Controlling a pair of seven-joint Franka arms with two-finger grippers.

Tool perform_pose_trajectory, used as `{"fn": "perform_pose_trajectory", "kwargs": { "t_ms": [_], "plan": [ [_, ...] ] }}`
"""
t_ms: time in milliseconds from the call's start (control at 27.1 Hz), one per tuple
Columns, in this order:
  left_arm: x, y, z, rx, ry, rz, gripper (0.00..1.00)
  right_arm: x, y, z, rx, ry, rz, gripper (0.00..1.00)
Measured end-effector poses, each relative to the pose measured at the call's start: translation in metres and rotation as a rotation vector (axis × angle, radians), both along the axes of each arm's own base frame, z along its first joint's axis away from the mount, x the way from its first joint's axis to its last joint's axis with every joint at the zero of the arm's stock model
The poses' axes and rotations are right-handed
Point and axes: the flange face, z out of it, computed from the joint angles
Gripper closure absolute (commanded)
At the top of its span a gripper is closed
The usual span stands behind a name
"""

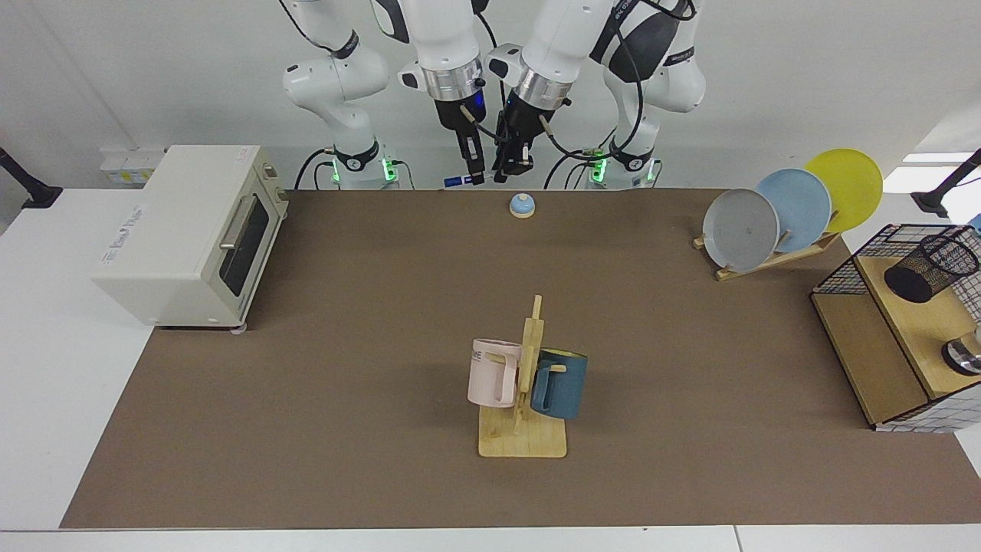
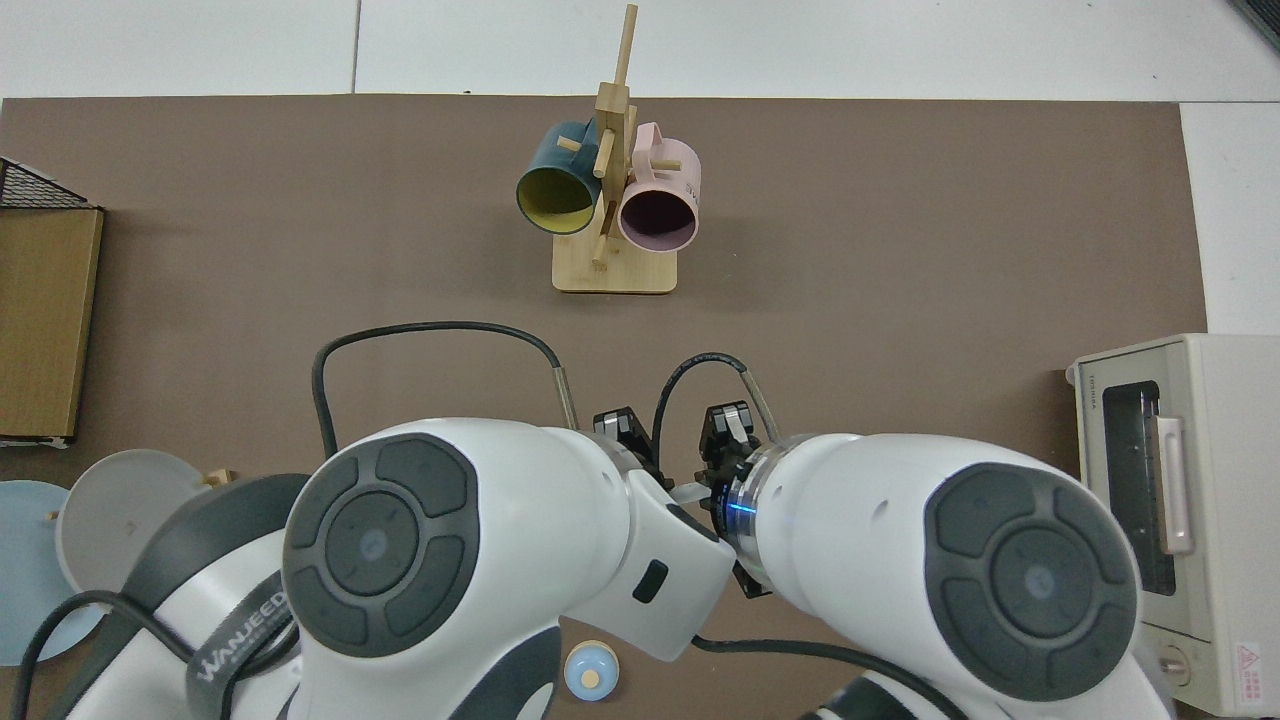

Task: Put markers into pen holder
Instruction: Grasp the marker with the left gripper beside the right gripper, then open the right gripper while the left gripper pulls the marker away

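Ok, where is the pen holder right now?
In the facing view the pen holder sits on the wooden shelf inside the wire-grid basket at the far right edge, near the shiny metal round object.

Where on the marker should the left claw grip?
Probably the bare white barrel of the marker, which juts out level beside the right claw holding it near the blue cap. The left claw should come from above, closing across the barrel.
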Motion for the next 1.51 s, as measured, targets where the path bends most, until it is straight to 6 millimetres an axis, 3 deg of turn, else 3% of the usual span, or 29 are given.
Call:
{"fn": "perform_pose_trajectory", "kwargs": {
  "t_ms": [222,259,332,443,480,887,1293,1515],
  "plan": [
    [0.0,0.0,-0.001,0.001,0.002,0.001,1.0,0.0,0.001,-0.001,-0.001,0.001,0.001,0.99],
    [0.0,0.0,-0.001,0.001,0.002,0.001,1.0,0.0,0.001,-0.001,-0.001,0.001,0.001,0.89],
    [0.0,0.0,-0.001,0.0,0.002,0.001,1.0,0.0,0.001,-0.001,-0.001,0.001,0.001,0.58],
    [0.001,0.001,-0.001,-0.001,0.003,0.006,1.0,0.001,0.0,-0.001,-0.001,0.002,0.0,0.03],
    [0.002,0.002,-0.001,-0.001,0.003,0.008,1.0,0.001,0.0,-0.001,-0.001,0.002,-0.001,0.01],
    [0.006,0.006,0.0,-0.005,0.017,0.06,1.0,0.005,-0.006,0.002,-0.002,-0.009,0.035,0.01],
    [0.012,0.014,0.0,-0.006,0.046,0.161,1.0,0.01,-0.036,0.006,-0.048,-0.01,0.286,0.01],
    [0.028,0.034,-0.002,-0.004,0.055,0.222,1.0,0.011,-0.052,0.011,-0.08,-0.029,0.466,0.01]
  ]
}}
